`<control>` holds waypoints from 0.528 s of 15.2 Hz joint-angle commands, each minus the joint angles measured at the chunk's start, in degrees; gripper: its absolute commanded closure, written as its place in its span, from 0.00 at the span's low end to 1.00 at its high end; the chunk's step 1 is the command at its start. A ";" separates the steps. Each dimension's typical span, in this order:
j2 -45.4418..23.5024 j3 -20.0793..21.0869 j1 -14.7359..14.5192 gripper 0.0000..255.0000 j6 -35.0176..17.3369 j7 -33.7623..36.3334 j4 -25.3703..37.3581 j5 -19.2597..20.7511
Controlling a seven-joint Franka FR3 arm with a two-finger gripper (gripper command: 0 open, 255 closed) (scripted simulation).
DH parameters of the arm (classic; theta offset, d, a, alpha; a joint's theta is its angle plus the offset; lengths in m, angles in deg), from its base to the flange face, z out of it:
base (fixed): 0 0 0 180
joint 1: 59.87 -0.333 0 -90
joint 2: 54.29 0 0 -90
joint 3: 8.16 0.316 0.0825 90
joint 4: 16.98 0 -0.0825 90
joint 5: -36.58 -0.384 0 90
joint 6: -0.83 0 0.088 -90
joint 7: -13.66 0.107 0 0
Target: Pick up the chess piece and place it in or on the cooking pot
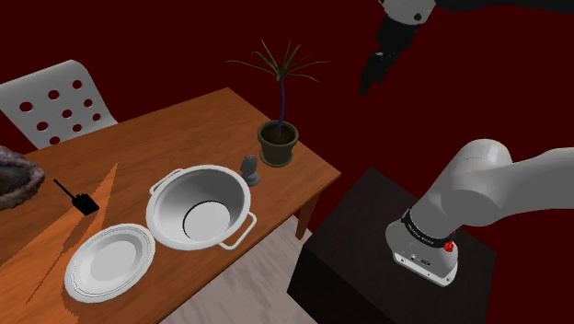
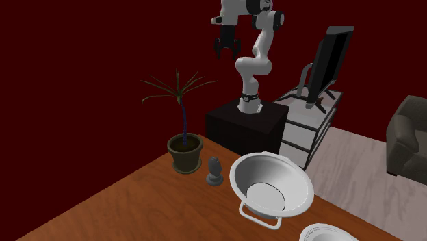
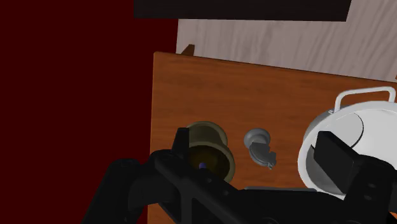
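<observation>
A small grey chess piece (image 1: 249, 168) stands upright on the wooden table (image 1: 147, 147), between a potted plant (image 1: 278, 138) and a large white cooking pot (image 1: 200, 207) with loop handles. The second exterior view has the chess piece (image 2: 214, 171) just beside the pot (image 2: 270, 183). My black gripper (image 1: 375, 72) hangs high in the air, well above and off the table's end, open and empty (image 2: 228, 46). From the wrist view, the chess piece (image 3: 259, 145) lies far below between my spread fingers (image 3: 181, 143), with the pot (image 3: 356, 137) beside it.
A white plate (image 1: 110, 260) lies beside the pot, a small black object (image 1: 78, 198) behind it. A white chair (image 1: 55, 101) stands at the table's far side. The dark stand (image 1: 396, 248) is off the table's end. A TV (image 2: 328, 65) and sofa (image 2: 407, 137) stand beyond.
</observation>
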 commanded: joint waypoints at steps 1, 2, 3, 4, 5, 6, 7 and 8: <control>0.00 0.00 0.00 0.00 0.00 0.00 0.00 0.00; -1.47 -0.90 -0.54 0.00 -1.93 -2.13 -0.49 0.42; -3.04 -1.79 -1.11 0.00 -3.85 -4.25 -0.89 0.81; -4.69 -2.69 -1.71 0.00 -5.76 -6.35 -1.19 1.17; -6.43 -3.55 -2.28 0.00 -7.66 -8.48 -1.40 1.46; -8.25 -4.41 -2.91 0.00 -9.54 -10.58 -1.51 1.72; -10.13 -5.24 -3.52 0.00 -11.40 -12.71 -1.53 1.90; -12.09 -6.04 -4.15 0.00 -13.22 -14.84 -1.47 2.01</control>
